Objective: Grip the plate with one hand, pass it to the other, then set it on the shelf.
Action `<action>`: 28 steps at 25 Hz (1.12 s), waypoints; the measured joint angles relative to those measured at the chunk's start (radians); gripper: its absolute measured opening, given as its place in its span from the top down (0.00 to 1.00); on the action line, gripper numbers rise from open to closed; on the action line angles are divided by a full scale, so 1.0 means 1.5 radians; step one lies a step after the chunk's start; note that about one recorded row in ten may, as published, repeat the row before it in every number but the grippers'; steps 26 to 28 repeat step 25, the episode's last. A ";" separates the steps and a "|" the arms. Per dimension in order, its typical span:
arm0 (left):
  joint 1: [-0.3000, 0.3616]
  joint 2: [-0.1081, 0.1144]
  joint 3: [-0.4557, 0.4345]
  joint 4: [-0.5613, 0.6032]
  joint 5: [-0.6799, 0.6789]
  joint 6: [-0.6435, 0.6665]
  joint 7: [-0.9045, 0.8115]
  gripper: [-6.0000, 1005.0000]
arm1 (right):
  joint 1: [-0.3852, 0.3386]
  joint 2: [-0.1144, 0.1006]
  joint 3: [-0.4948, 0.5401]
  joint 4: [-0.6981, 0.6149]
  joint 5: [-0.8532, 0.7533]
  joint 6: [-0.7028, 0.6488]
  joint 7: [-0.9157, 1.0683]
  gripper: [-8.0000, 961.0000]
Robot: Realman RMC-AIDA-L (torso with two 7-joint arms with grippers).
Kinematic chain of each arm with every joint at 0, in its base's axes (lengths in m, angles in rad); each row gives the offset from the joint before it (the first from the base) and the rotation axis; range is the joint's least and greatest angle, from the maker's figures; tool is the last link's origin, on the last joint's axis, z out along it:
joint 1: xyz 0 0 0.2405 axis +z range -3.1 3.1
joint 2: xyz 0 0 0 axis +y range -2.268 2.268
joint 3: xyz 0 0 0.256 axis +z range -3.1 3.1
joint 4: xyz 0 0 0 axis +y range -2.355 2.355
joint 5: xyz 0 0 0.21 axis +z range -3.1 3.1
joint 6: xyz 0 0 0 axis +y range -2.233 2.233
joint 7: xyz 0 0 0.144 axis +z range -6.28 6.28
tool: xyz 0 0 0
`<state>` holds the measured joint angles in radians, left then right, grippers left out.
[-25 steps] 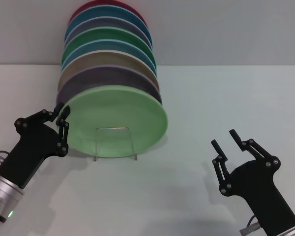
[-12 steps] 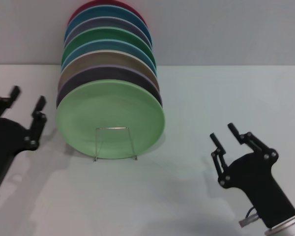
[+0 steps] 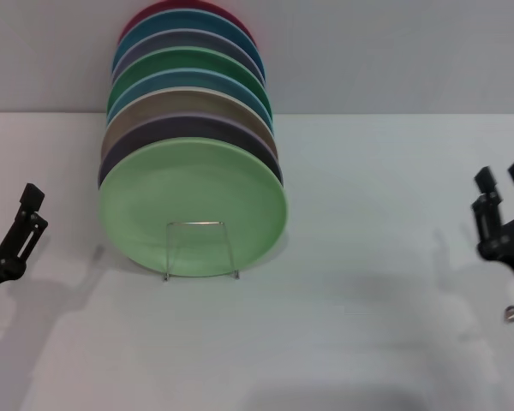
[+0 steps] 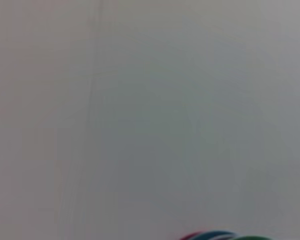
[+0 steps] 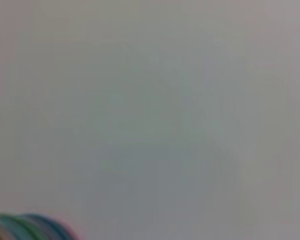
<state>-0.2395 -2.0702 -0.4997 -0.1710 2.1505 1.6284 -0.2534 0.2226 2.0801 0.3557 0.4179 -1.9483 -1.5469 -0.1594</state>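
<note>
The light pastel-green plate (image 3: 193, 201) stands upright at the front of a row of coloured plates, leaning in the thin silver wire rack (image 3: 201, 250). Nothing holds it. My left gripper (image 3: 19, 229) is at the far left edge of the head view, well away from the plate and mostly cut off. My right gripper (image 3: 503, 176) is at the far right edge, open and empty, also far from the plate. The wrist views show only a blank pale surface and slivers of plate rims.
Behind the pastel plate stand several more plates (image 3: 188, 94) in lilac, tan, blue, darker green and red, reaching back to the wall. Their rims show in the left wrist view (image 4: 215, 235) and the right wrist view (image 5: 25, 227). The white table (image 3: 368, 282) extends on both sides.
The left gripper has let go of the plate's left rim and drawn back to the left edge. The right gripper has drawn back to the right edge. The plate has settled upright in the rack.
</note>
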 joint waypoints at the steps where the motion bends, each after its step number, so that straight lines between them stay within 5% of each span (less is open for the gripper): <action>1: 0.000 0.000 0.000 0.000 0.000 -0.005 -0.009 0.19 | 0.018 -0.001 0.017 -0.049 0.000 0.005 0.109 0.65; 3: 0.001 0.000 0.002 0.001 0.000 -0.014 -0.027 0.16 | 0.030 -0.002 0.020 -0.081 -0.002 0.006 0.177 0.64; 7: 0.003 0.000 0.004 0.000 0.000 -0.024 -0.059 0.16 | 0.070 -0.003 0.019 -0.183 -0.006 -0.010 0.354 0.43; 19: 0.024 -0.006 -0.096 -0.043 -0.003 -0.095 -0.055 0.17 | 0.114 -0.002 0.103 -0.238 -0.001 0.003 0.263 0.30; 28: 0.021 -0.006 -0.102 -0.043 -0.024 -0.102 -0.001 0.17 | 0.134 -0.007 0.120 -0.250 0.000 0.028 0.252 0.30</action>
